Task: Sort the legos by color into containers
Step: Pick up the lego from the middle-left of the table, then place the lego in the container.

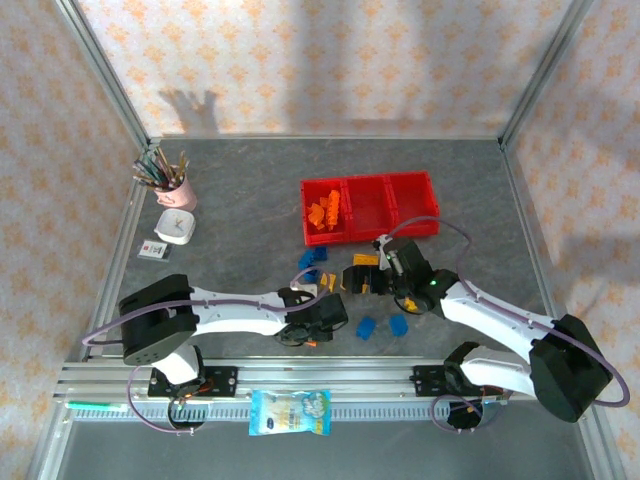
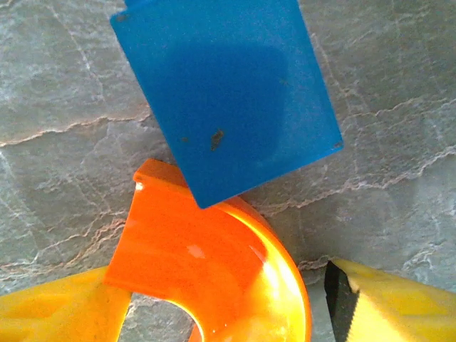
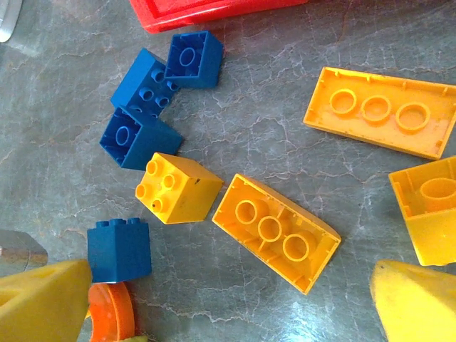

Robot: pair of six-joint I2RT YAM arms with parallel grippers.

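Between left fingers (image 2: 50, 306) — grip unclear — sits a glossy orange curved lego (image 2: 206, 271); right fingers (image 3: 413, 303) gape, empty.

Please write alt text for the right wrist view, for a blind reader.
Blue bricks and yellow bricks lie scattered on a grey table, three yellow ones upside down. A red container shows at the top; the open right pincer frames the bottom corners.

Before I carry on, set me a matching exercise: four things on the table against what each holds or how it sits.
Things:
1. curved orange brick
2. pink cup
3. left red bin
4. long yellow brick

States:
A. holds pencils
B. lies hollow side up
C. holds orange bricks
D. sits between the fingers of the left gripper

Pairs: 1-D, 2-A, 3-C, 4-B
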